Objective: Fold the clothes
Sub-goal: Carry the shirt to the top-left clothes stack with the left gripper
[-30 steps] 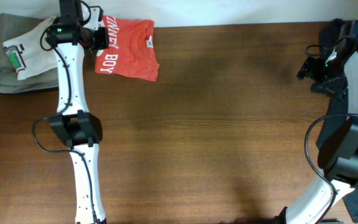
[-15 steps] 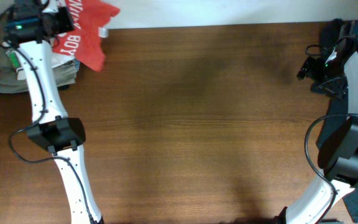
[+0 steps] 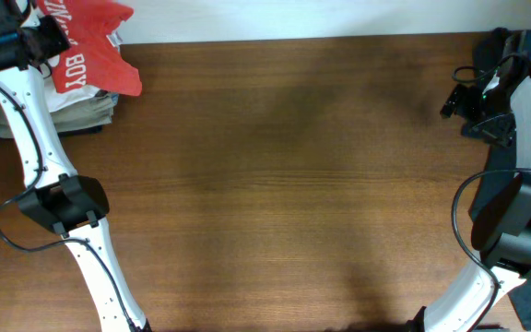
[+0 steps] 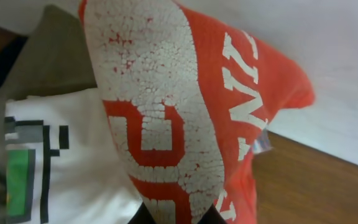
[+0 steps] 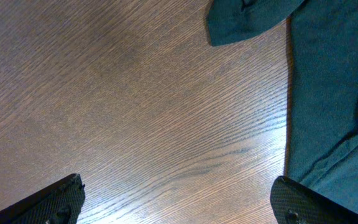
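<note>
Brown wood-grain table [image 3: 293,184] fills most of my overhead view, with a strip of pale wall [image 3: 339,18] along the far edge. At the far left corner my left gripper [image 3: 52,41] has the red-orange T-shirt [image 3: 90,41] bunched and pinched between its fingers, and the cloth hangs in loose folds from that grip. On the left wrist camera the shirt fills the middle of the frame, its cracked white lettering [image 4: 160,93] close to the lens, and only dark slivers of the fingertips show at the bottom edge, closed in on the fabric. Under and beside the shirt lies a stack: a white tee [image 4: 61,155] with a green-and-black mark on top of olive pieces [image 4: 48,62]. The shirt's lower edge overlaps this stack from above, though I cannot tell whether it rests on it. Far across the table, my right gripper [image 5: 182,208] sits near the right edge, with its fingers spread wide and nothing between them, only bare wood below. A dark teal cloth [image 5: 334,112] lies just to one side of it on the table.
</note>
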{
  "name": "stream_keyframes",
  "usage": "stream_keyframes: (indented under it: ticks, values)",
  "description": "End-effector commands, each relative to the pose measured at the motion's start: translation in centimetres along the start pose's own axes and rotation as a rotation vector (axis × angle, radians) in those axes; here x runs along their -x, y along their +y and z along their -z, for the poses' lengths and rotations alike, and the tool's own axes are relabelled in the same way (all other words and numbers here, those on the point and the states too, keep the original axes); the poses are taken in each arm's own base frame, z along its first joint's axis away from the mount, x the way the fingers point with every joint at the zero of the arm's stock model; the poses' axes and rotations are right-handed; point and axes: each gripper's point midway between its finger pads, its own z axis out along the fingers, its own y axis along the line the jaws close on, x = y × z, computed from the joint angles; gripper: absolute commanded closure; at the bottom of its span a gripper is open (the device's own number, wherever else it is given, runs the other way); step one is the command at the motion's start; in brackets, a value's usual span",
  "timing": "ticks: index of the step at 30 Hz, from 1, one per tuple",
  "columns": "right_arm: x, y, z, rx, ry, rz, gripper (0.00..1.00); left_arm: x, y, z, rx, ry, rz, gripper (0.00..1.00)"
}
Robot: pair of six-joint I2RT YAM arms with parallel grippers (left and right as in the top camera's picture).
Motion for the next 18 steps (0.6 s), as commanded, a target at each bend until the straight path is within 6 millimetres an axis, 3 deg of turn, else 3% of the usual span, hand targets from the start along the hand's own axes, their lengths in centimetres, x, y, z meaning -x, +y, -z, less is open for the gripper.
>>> stream_keyframes:
  ticks: [1,8,16,18]
  values:
    - [0.3,-0.1,0.5,-0.008,-0.017,-0.004,0.01,1.4,2.3,0.4,0.079,-0.05,0.022,0.99]
    - [0.3,-0.1,0.5,-0.008,-0.017,-0.003,0.01,2.1,8.8,-0.8,0.303,-0.114,0.055,0.99]
    - [0.3,-0.1,0.5,-0.008,-0.017,-0.003,0.01,1.4,13.2,-0.3,0.355,-0.091,0.097,0.98]
    - [0.3,-0.1,0.5,-0.008,-0.017,-0.003,0.01,0.6,13.7,-1.0,0.36,-0.071,0.101,0.9]
